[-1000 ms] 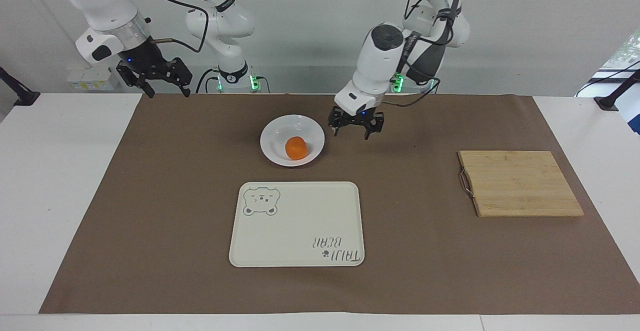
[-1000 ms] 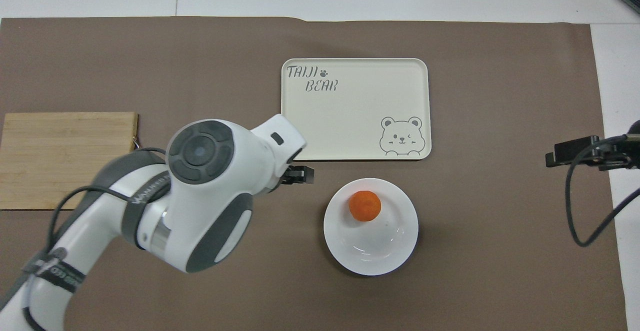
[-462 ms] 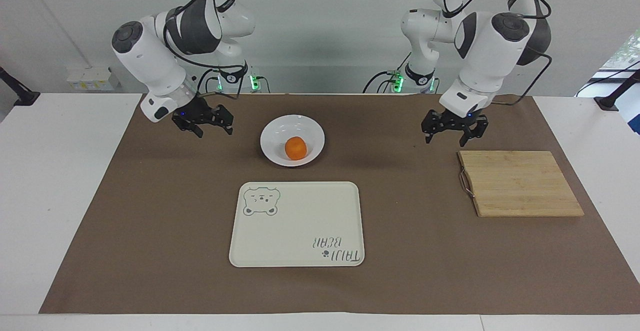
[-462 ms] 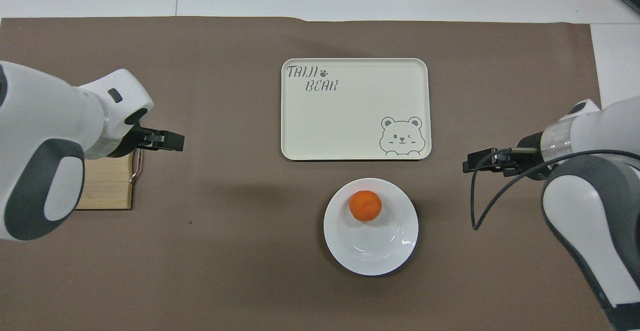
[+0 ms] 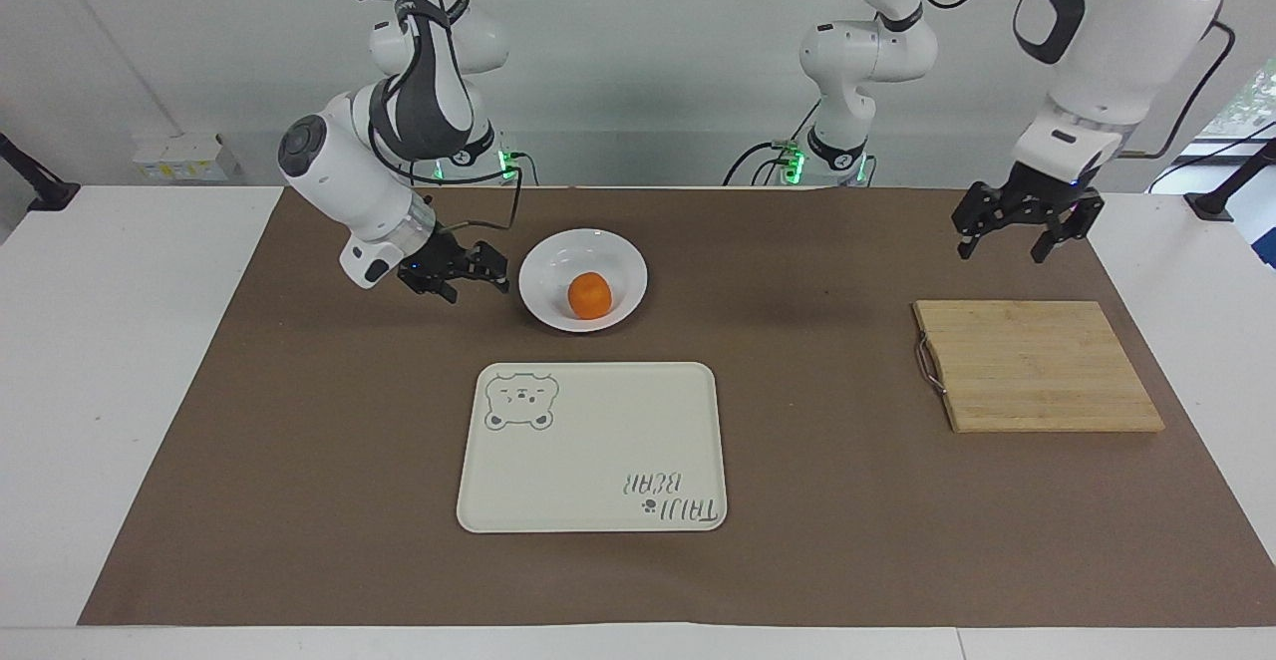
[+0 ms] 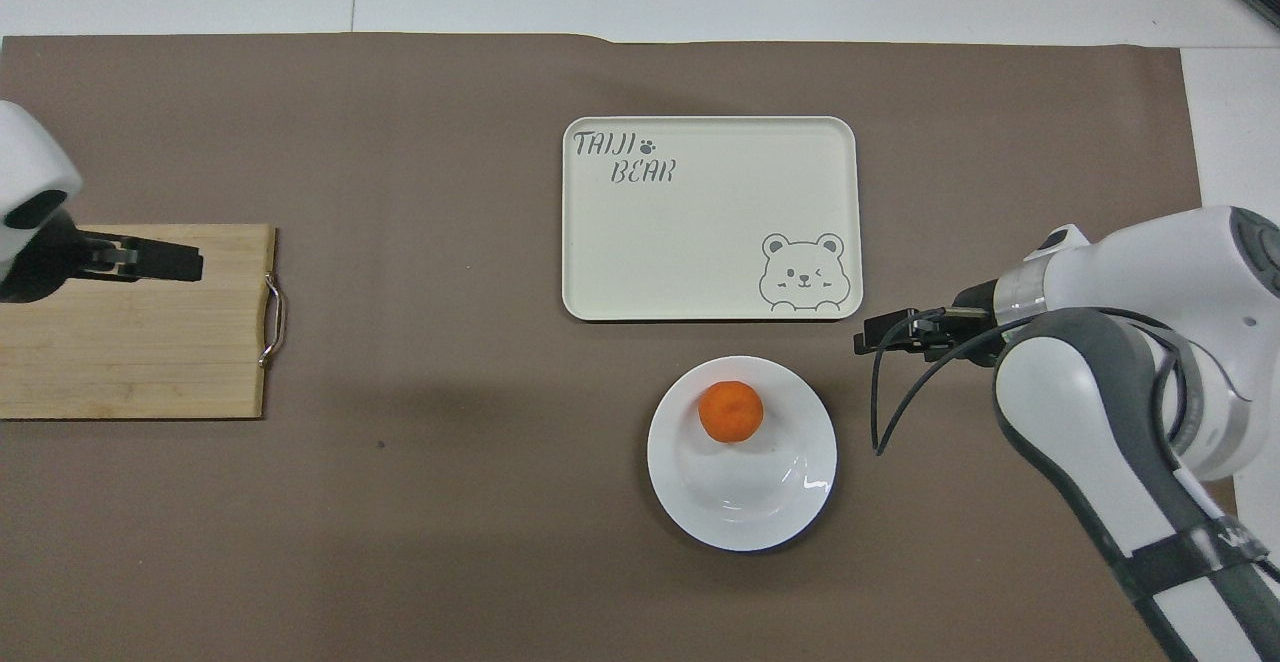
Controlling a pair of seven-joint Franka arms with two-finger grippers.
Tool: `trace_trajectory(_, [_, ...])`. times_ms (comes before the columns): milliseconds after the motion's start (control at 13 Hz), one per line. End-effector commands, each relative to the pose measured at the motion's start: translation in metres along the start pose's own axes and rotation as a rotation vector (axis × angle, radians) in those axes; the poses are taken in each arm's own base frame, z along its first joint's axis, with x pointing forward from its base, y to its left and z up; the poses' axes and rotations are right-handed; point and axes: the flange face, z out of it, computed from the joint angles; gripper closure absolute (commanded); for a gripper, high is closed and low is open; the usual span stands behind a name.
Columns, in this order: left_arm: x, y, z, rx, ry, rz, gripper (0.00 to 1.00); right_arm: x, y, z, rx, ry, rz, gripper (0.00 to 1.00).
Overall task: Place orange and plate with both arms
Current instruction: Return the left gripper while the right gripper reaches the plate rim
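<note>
The orange [image 5: 590,295] lies in the white plate [image 5: 558,253] on the brown mat, nearer to the robots than the tray. In the overhead view the orange [image 6: 730,412] sits in the plate [image 6: 745,507] on its tray side. My right gripper [image 5: 477,289] is open and empty, low beside the plate's rim on the right arm's side, a small gap apart; it also shows in the overhead view [image 6: 865,342]. My left gripper [image 5: 1002,251] is open and empty, raised over the cutting board [image 5: 1037,366]; it also shows in the overhead view [image 6: 190,264].
A cream tray with a bear print [image 5: 593,446] lies farther from the robots than the plate, also seen from overhead [image 6: 700,232]. The wooden cutting board [image 6: 130,342] with a metal handle lies toward the left arm's end.
My left gripper has drawn away from the plate, toward the left arm's end, and risen over the cutting board. My right gripper has swung in and come down beside the plate.
</note>
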Motion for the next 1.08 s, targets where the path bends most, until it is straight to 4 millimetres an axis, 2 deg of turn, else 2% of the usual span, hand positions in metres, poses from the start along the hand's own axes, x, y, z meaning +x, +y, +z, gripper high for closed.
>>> trace_trajectory(0, [0.007, -0.016, -0.033, 0.031, -0.028, 0.023, 0.0, -0.02, 0.014, 0.036, 0.051, 0.008, -0.066, 0.0])
trace_trajectory(154, [0.017, -0.025, -0.039, 0.01, -0.091, 0.005, 0.0, -0.033, 0.022, 0.056, 0.102, -0.012, -0.066, 0.0])
trace_trajectory(308, [0.019, -0.024, -0.043, 0.007, -0.1, 0.003, 0.0, -0.051, 0.027, 0.07, 0.16, -0.03, -0.063, 0.0])
trace_trajectory(615, [0.014, -0.023, -0.045, 0.018, -0.114, -0.007, 0.0, -0.075, 0.022, 0.078, 0.207, -0.072, -0.047, 0.0])
trace_trajectory(846, [0.008, -0.015, -0.039, 0.017, -0.108, -0.11, 0.0, -0.088, 0.015, 0.084, 0.241, -0.075, -0.029, 0.0])
trace_trajectory(1000, [0.006, -0.012, -0.037, 0.016, -0.119, -0.106, 0.0, -0.098, 0.013, 0.093, 0.242, -0.09, -0.027, 0.0])
